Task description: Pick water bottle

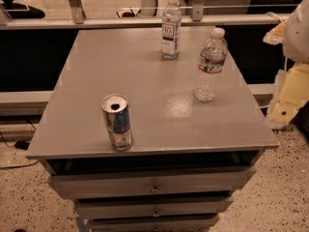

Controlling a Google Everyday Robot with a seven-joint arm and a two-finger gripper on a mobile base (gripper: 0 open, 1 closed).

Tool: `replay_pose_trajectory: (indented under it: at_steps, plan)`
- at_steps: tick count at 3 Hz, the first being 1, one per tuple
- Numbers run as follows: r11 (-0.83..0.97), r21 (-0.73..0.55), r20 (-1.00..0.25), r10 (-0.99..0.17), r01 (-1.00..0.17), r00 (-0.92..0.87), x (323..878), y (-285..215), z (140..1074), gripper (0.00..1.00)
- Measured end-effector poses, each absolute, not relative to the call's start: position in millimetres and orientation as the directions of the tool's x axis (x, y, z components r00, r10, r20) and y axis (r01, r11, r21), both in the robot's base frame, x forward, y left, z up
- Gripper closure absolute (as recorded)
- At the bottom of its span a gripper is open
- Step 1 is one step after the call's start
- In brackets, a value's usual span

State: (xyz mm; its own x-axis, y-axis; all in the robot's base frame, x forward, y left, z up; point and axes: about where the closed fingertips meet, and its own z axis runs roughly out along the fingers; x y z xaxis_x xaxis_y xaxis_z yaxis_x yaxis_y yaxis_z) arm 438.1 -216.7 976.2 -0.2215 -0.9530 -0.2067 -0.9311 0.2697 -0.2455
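Observation:
The water bottle (210,65) is clear, ribbed plastic with a white cap and a narrow red-and-blue label band. It stands upright on the right side of the grey cabinet top (154,105). My gripper (286,103) hangs at the right edge of the view, off the side of the cabinet. It is well right of the bottle, about level with the bottle's upper part, and holds nothing that I can see. White arm housing (297,30) shows above it.
A smooth clear bottle with a tall white-and-black label (171,27) stands at the back centre. A blue-silver drink can (117,121), opened, stands near the front left edge. Drawers (154,187) sit below the top. A rail and dark gap run behind.

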Motion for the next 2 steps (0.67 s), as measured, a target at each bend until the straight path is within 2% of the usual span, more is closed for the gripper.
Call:
replay_pose_trajectory:
  at_steps: [1,2]
  plan:
    - [0.27,-0.246,-0.207,-0.953,-0.931,-0.221,438.1,-216.6,976.2,0.0]
    - [0.298,-0.246,-0.291,-0.93,-0.922,-0.222,446.2,-219.1,970.9,0.0]
